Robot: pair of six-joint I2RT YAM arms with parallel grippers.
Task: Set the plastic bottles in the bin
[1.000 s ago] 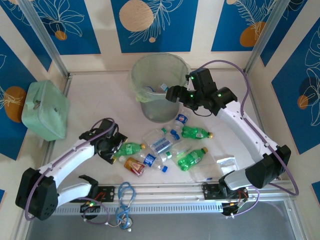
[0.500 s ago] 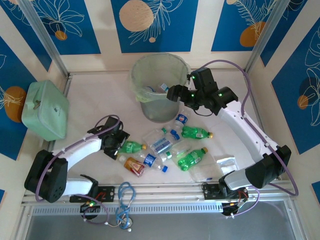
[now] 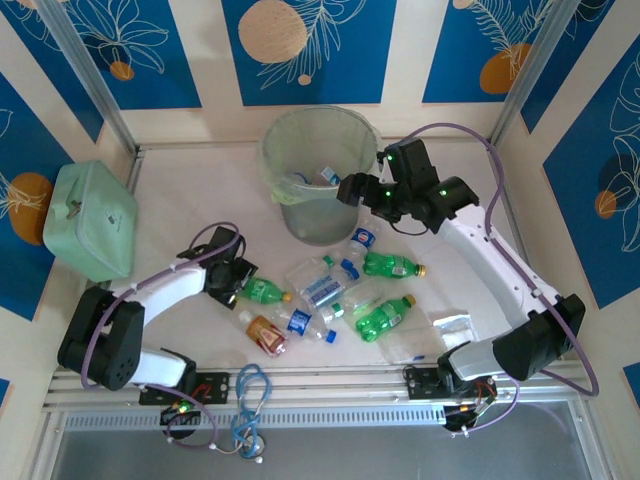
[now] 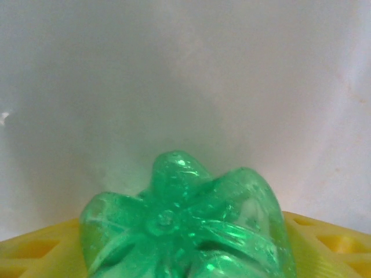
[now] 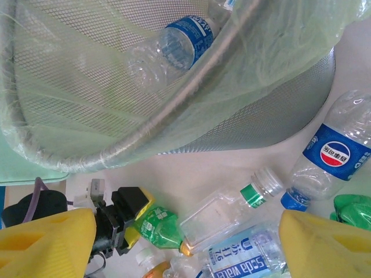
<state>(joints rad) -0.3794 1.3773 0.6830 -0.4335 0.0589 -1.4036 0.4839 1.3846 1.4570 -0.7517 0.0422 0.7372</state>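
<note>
Lobed green plastic bottle [image 4: 184, 223], mesh bin [image 5: 243, 124], filmy liner [image 5: 301, 46]

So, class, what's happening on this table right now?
The left gripper has a green bottle between its fingers; whether it grips yet is unclear. The right gripper hovers open and empty by the rim of the bin. A blue-labelled bottle lies inside; other bottles lie on the table.

Top camera looks down from behind. Left wrist camera crowds the green bottle [image 4: 185, 226] at the left claw [image 4: 185, 255]; right wrist's shares it.
</note>
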